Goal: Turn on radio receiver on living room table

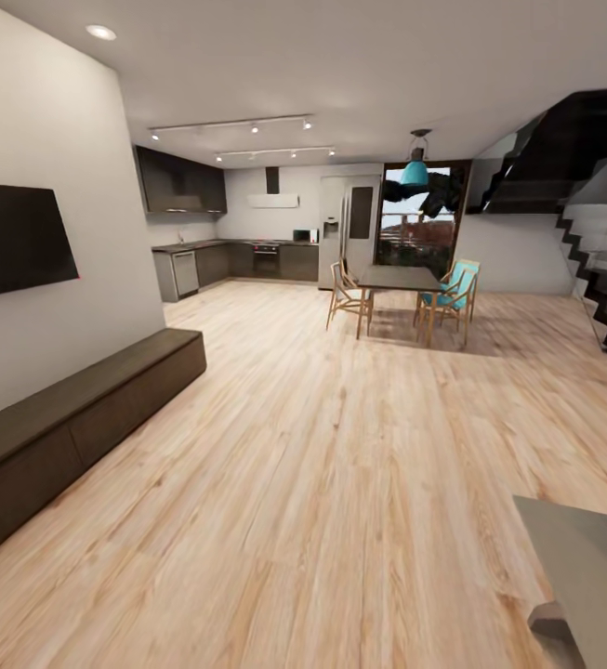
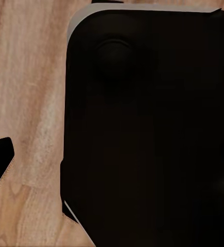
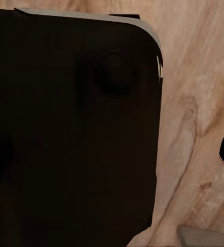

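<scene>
Gripper state on either arm — I cannot tell; both wrist views face a dark panel point(image 2: 148, 134) above the wood floor point(image 1: 340, 483) — the table point(image 1: 591, 567) corner sits near.

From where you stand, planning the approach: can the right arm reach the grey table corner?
Probably not yet. The table corner sits low at the head view's right edge, with open wood floor between; neither wrist view shows it within reach.

No text, label, brand, number or sign can be read in any view. The flat black wall-mounted screen point(image 1: 15, 237) is blank, and the distant dark kitchen cabinets point(image 1: 180, 181) carry no legible markings.
</scene>
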Motion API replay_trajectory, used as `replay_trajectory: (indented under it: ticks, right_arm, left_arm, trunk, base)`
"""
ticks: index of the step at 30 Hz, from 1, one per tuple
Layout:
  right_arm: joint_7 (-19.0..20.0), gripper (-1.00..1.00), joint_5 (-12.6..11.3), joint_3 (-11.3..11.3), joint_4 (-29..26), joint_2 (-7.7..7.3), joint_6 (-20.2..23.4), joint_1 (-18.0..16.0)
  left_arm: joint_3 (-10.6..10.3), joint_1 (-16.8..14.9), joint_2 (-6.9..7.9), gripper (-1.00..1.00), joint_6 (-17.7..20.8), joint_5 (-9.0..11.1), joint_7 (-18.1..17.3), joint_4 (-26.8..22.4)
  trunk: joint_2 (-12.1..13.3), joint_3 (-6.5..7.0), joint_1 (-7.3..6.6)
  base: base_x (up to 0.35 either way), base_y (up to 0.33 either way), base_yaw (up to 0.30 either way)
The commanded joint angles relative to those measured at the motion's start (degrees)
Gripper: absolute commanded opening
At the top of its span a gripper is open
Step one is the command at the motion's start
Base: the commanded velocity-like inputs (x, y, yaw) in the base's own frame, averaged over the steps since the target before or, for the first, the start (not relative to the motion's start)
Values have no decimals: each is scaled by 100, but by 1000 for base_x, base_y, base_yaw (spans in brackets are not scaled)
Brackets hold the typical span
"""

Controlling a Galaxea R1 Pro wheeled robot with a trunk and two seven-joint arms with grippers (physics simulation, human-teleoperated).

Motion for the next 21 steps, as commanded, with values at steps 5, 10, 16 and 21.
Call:
replay_trajectory:
  ticks: [5,10,16,21]
  right_arm:
    - [-1,100,5,0,0,0,-3,0]
    - [-1,100,0,0,0,-3,-7,0]
    - [-1,100,3,0,0,-3,-8,0]
    - [-1,100,6,0,0,-4,-8,0]
  left_arm:
    - [0,0,0,100,0,-1,0,-3]
    - [6,0,0,100,0,0,0,-2]
    - [7,0,-2,100,0,-3,0,-2]
    - [7,0,-5,100,0,-3,0,-4]
  trunk:
    - [0,0,0]
    - [0,0,0]
    - [0,0,0]
    - [0,0,0]
  base:
    - [324,0,0]
    - [324,0,0]
    - [324,0,0]
    - [324,0,0]
